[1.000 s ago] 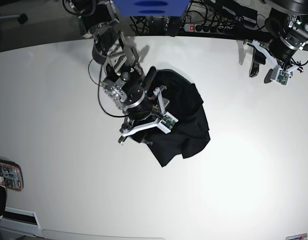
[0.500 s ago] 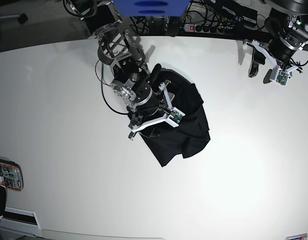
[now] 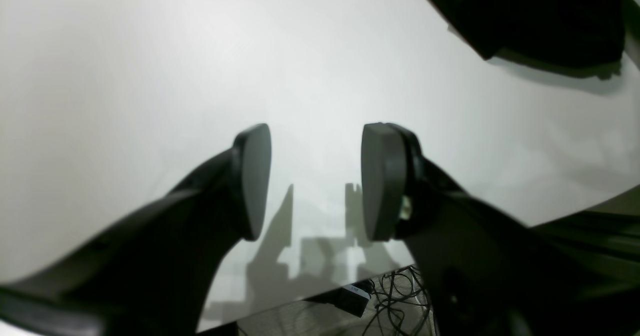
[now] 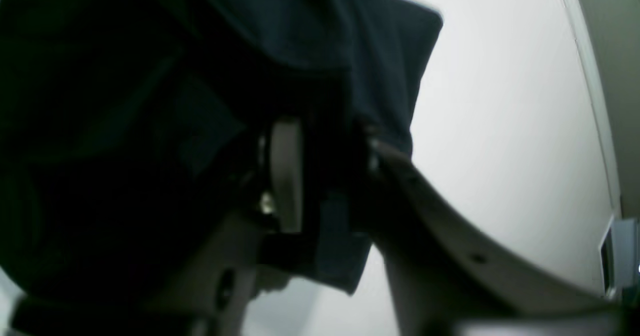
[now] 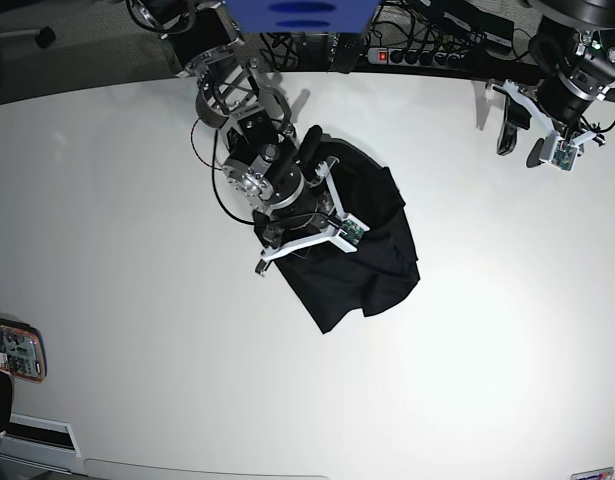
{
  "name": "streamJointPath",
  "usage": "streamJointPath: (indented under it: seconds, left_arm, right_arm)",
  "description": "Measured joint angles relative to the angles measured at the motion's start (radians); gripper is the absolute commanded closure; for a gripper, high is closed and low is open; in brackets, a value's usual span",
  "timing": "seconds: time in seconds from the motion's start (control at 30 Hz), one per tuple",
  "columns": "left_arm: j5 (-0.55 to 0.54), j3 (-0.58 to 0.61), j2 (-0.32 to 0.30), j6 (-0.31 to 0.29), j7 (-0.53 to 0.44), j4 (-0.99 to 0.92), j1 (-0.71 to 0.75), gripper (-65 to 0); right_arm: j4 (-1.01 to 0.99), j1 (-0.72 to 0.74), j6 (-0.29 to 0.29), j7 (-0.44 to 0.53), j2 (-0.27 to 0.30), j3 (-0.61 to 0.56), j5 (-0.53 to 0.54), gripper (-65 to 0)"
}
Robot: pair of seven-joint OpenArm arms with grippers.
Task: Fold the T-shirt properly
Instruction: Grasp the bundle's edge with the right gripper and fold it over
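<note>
Your crumpled black cotton T-shirt (image 5: pixel 372 255) lies unfolded at table centre; right gripper (image 4: pixel 325 176) pinches its fabric, left gripper (image 3: pixel 315 181) gapes empty at 2 o'clock.

No text, brand, number or sign can be read in any of the three views. The small flat object (image 5: pixel 14 350) at the table's edge, at about 8 o'clock in the base view, carries coloured markings too small to make out. The blue panel (image 5: pixel 300 14) at 12 o'clock shows only dark oval blotches, no letters. A small light tag (image 3: pixel 356 290) among the cables at 6 o'clock in the left wrist view is too blurred to read.
</note>
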Motion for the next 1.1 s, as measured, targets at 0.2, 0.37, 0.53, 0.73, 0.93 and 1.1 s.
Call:
streamJointPath:
  seconds: [0.2, 0.37, 0.53, 0.73, 0.93, 1.1]
  left_arm:
    - [0.000, 0.000, 0.000, 0.000, 0.000, 0.000, 0.000, -28.2]
    - [0.000, 0.000, 0.000, 0.000, 0.000, 0.000, 0.000, -28.2]
    - [0.000, 0.000, 0.000, 0.000, 0.000, 0.000, 0.000, -28.2]
    - [0.000, 0.000, 0.000, 0.000, 0.000, 0.000, 0.000, -28.2]
    - [0.000, 0.000, 0.001, 0.000, 0.000, 0.000, 0.000, -28.2]
    - [0.000, 0.050, 0.005, -0.001, 0.000, 0.000, 0.000, -28.2]
  right_arm:
    - [0.055, 0.005, 0.000, 0.000, 0.000, -0.003, 0.000, -6.1]
    - [0.054, 0.002, -0.001, -0.004, 0.000, -0.010, -0.002, -3.9]
    - [0.054, 0.001, 0.000, -0.008, -0.010, -0.129, 0.003, 0.0]
    - [0.051, 0.019, -0.009, 0.005, -0.098, -0.195, -0.002, 0.0]
    - [-0.072, 0.079, -0.011, -0.042, -0.092, -0.349, 0.000, 0.0]
    - [-0.210, 0.172, -0.199, -0.043, -0.089, -0.512, 0.018, 0.0]
